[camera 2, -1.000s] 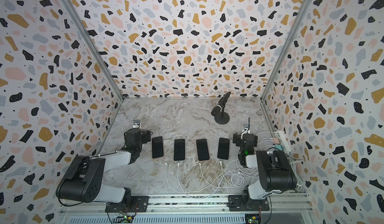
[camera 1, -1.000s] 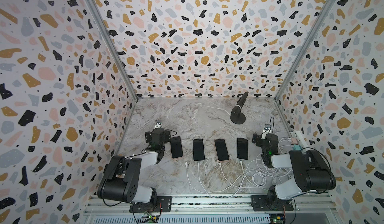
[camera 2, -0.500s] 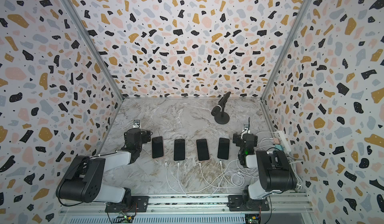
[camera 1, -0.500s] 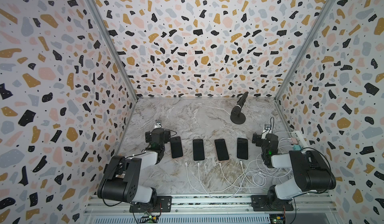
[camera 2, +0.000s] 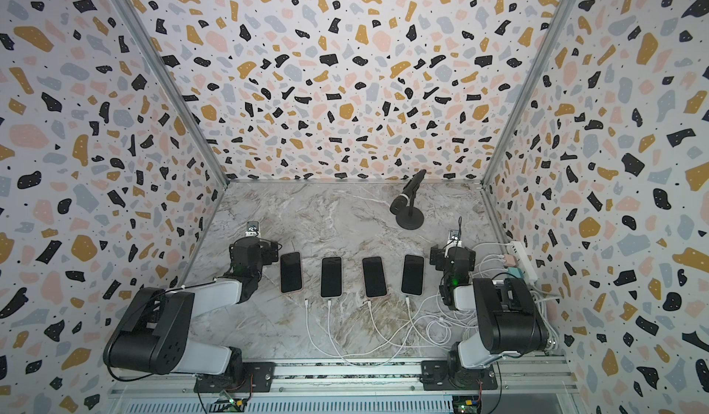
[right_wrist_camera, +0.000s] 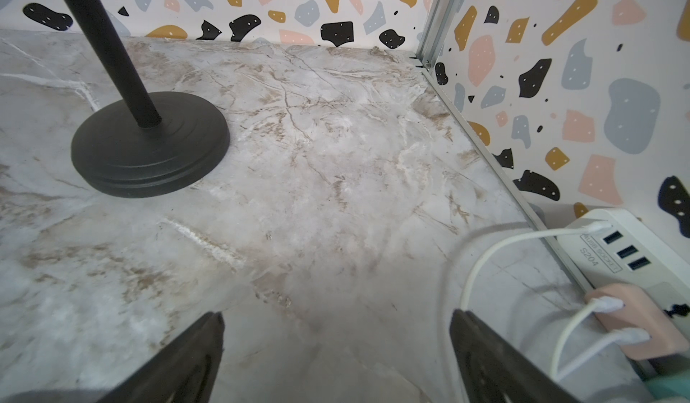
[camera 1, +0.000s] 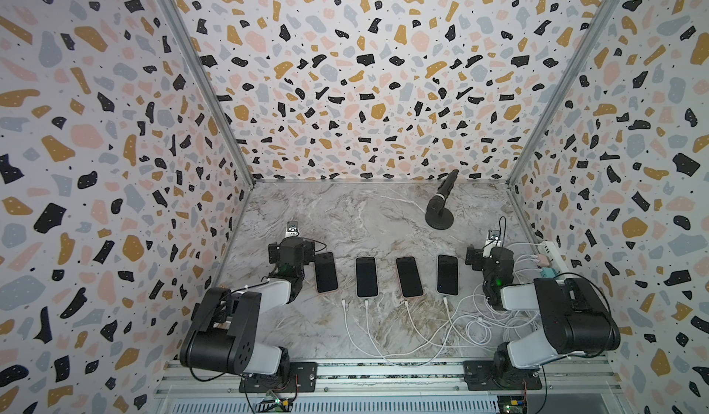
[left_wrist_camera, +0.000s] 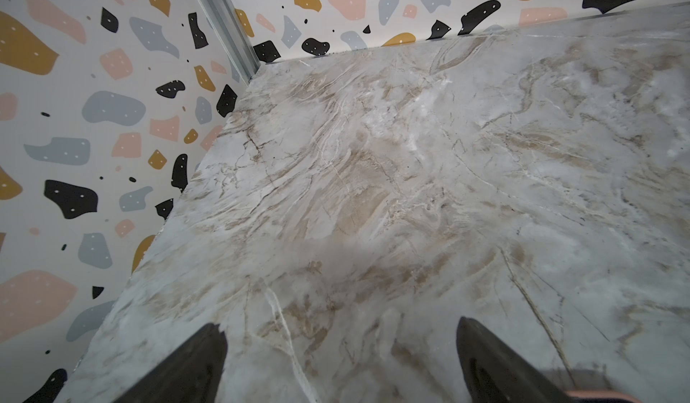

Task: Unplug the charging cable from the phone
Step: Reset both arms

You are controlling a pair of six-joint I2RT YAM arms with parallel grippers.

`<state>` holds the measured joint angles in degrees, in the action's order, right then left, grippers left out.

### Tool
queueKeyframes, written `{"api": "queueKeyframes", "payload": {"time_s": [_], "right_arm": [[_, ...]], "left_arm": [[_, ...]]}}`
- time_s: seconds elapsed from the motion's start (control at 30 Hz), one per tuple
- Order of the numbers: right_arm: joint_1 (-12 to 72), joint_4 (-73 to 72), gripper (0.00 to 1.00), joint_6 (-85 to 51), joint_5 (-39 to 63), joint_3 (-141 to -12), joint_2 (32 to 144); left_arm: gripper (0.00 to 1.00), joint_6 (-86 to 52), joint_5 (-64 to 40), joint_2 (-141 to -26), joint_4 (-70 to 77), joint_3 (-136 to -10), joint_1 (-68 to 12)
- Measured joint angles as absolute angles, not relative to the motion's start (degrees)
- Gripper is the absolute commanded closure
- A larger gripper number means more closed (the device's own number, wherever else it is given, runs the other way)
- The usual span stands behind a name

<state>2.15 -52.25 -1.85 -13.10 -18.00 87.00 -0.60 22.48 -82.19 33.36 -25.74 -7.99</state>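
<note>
Four black phones point(camera 1: 366, 276) flat in a row, screens up and dark. White cables point(camera 1: 366, 303) at three of them, only the right one plugged in. One more cable end point(camera 1: 344, 304) lying loose near the left phone point(camera 1: 326, 272), not touching

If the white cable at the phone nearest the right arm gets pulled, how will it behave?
Likely floppy: the white cable lies in loose curves. The phone lies flat on the smooth marble table, so it may well slide with the pull.
</note>
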Motion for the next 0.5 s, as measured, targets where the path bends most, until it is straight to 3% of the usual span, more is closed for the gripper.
{"api": "queueKeyframes", "payload": {"time_s": [0.5], "right_arm": [[2.2,-52.2,0.00,-1.8,-13.1,-18.0,87.0]], "left_arm": [[0.01,-0.4,22.0,-82.3,32.4,-26.3,-8.0]]}}
